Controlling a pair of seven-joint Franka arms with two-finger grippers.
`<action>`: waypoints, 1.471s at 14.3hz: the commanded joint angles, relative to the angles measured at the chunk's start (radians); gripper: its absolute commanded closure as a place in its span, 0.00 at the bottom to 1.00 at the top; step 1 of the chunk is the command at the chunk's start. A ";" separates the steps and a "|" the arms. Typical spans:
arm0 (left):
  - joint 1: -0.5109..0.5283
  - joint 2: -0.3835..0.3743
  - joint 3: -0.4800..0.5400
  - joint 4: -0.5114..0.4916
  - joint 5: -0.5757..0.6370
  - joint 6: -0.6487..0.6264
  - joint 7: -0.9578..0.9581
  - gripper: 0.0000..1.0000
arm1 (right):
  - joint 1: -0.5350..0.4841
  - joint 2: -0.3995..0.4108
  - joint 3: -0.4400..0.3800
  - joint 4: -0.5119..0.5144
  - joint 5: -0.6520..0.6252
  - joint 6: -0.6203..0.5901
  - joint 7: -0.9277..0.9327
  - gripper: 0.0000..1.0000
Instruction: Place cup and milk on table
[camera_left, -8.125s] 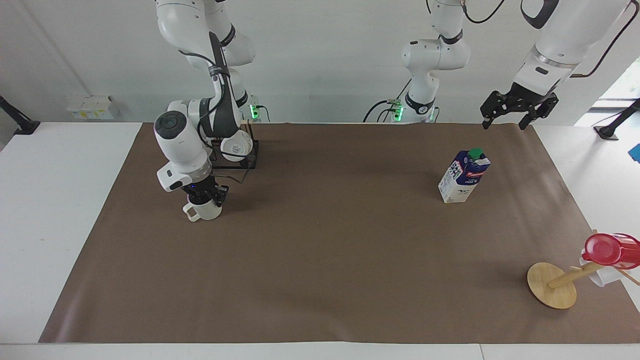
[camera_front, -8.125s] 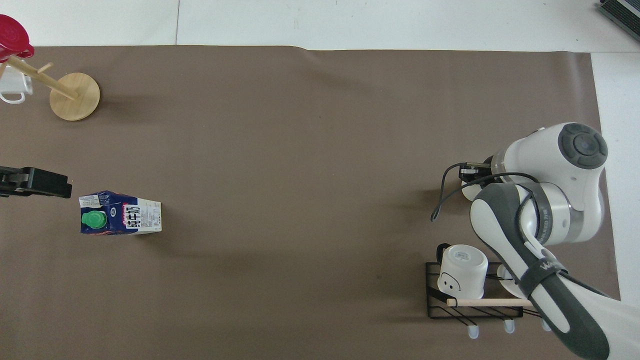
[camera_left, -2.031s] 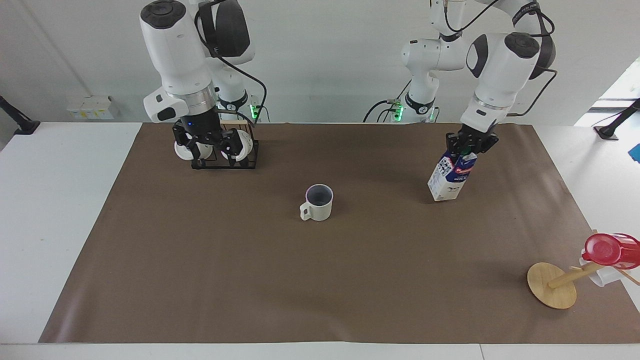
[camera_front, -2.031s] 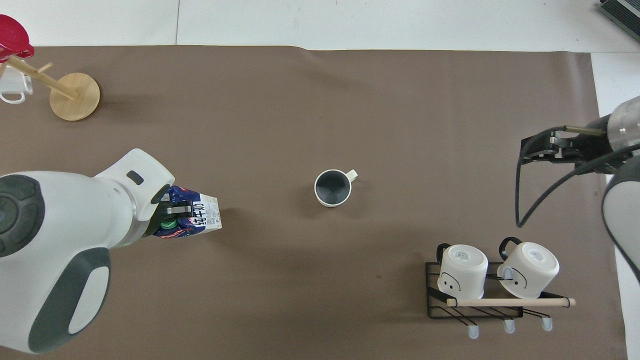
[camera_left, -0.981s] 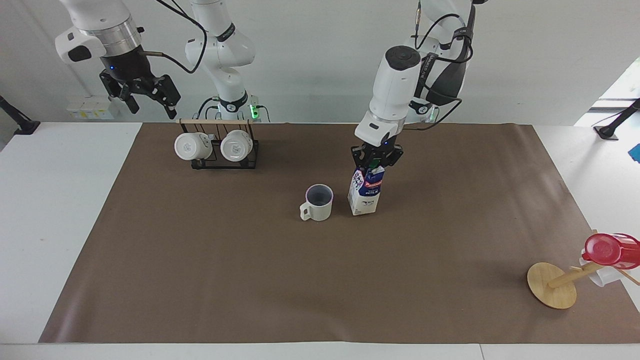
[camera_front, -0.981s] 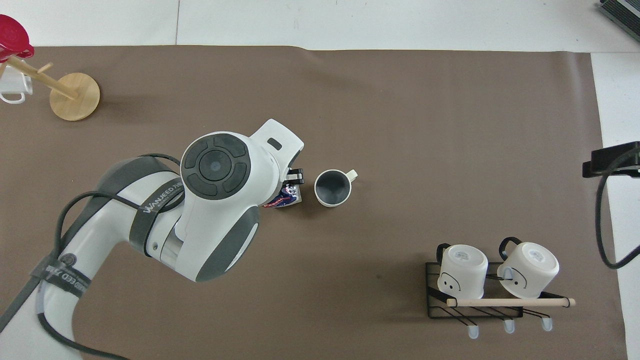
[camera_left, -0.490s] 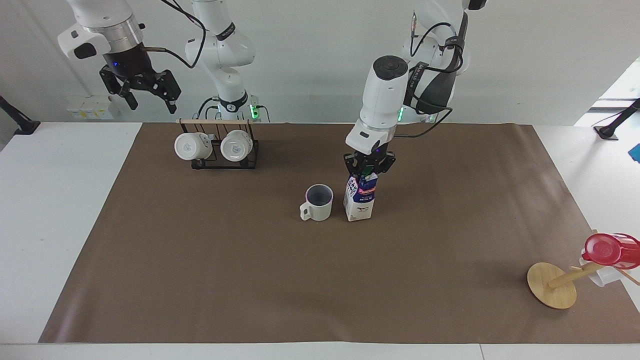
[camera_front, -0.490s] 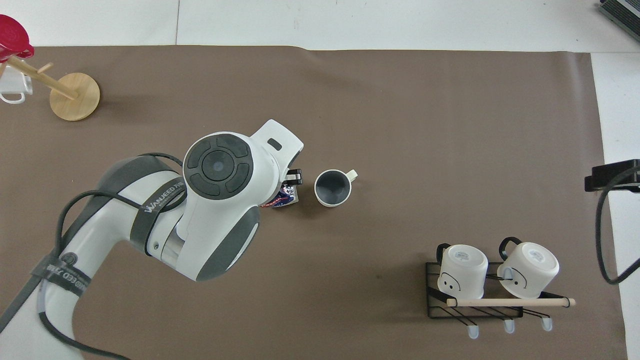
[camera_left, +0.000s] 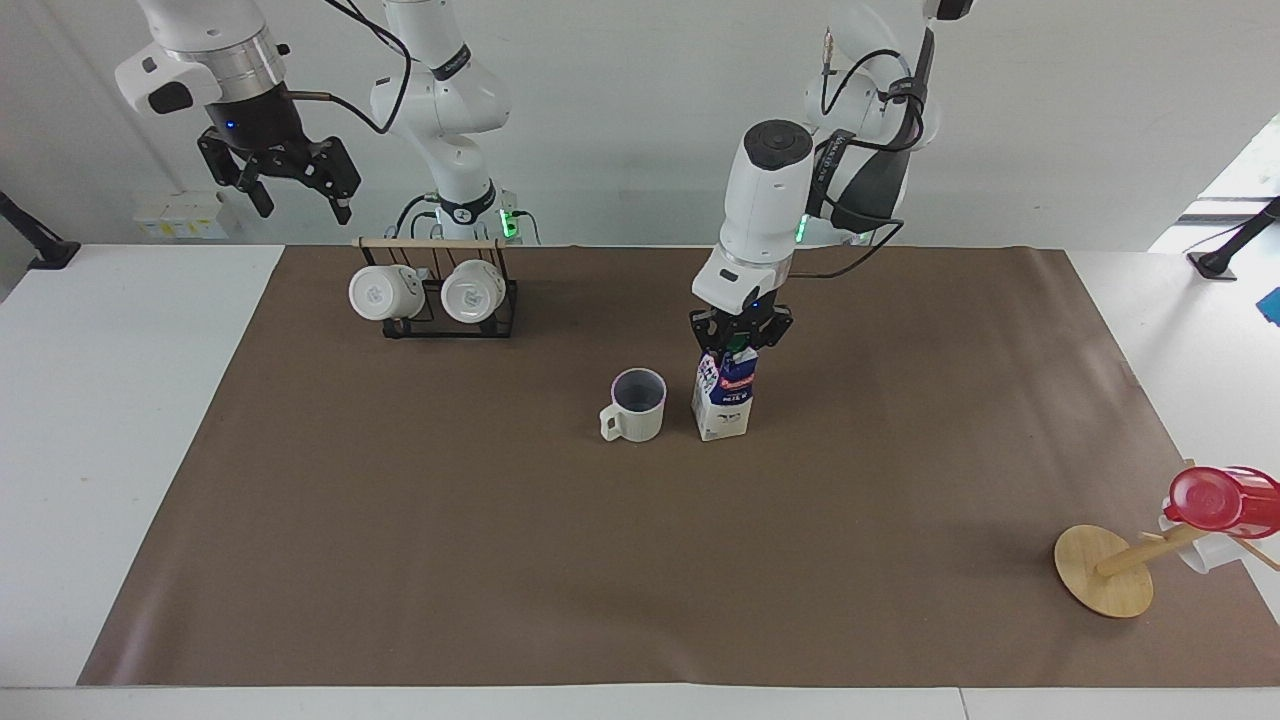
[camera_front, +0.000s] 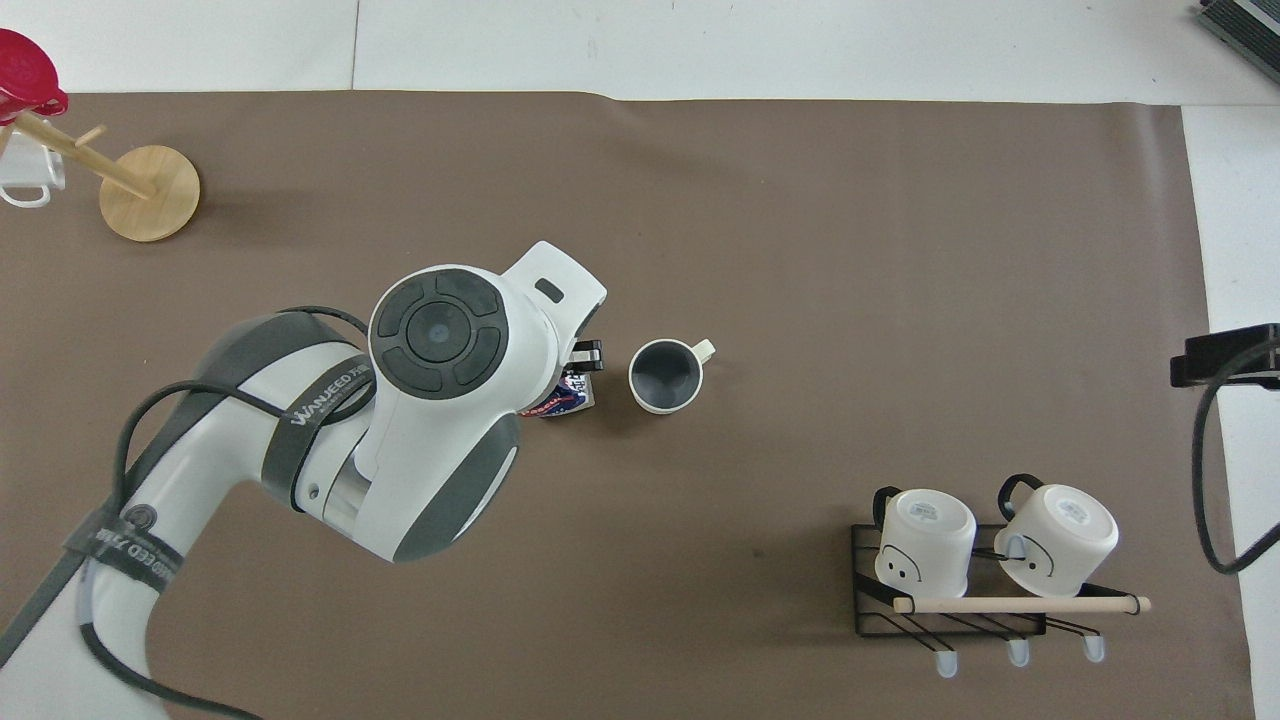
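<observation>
The cup (camera_left: 638, 408) stands upright on the brown paper of the table (camera_left: 640, 580), near its middle, handle toward the right arm's end; it also shows in the overhead view (camera_front: 665, 376). The milk (camera_left: 724, 398) stands upright on the paper right beside the cup, toward the left arm's end, and a corner of it shows in the overhead view (camera_front: 570, 392). My left gripper (camera_left: 740, 334) is at the carton's top, and its arm hides most of the carton from above. My right gripper (camera_left: 282, 190) is open and empty, raised near the mug rack.
A black wire rack (camera_left: 436, 298) with two white mugs stands near the robots at the right arm's end (camera_front: 990, 565). A wooden mug tree (camera_left: 1105, 570) with a red cup (camera_left: 1215, 497) stands at the left arm's end, far from the robots.
The left arm carried the milk from its end of the table to beside the cup and set it upright. The right arm has risen from the rack.
</observation>
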 joint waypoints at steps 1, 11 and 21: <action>-0.013 -0.022 0.012 -0.024 0.021 -0.002 -0.010 0.00 | -0.017 -0.002 0.005 0.000 0.005 0.009 -0.017 0.00; 0.022 -0.047 0.028 0.143 0.008 -0.187 -0.002 0.00 | -0.020 0.009 0.005 0.017 0.008 0.004 -0.019 0.00; 0.306 -0.197 0.032 0.166 0.008 -0.399 0.448 0.00 | -0.017 -0.009 0.003 -0.015 0.028 0.002 0.000 0.00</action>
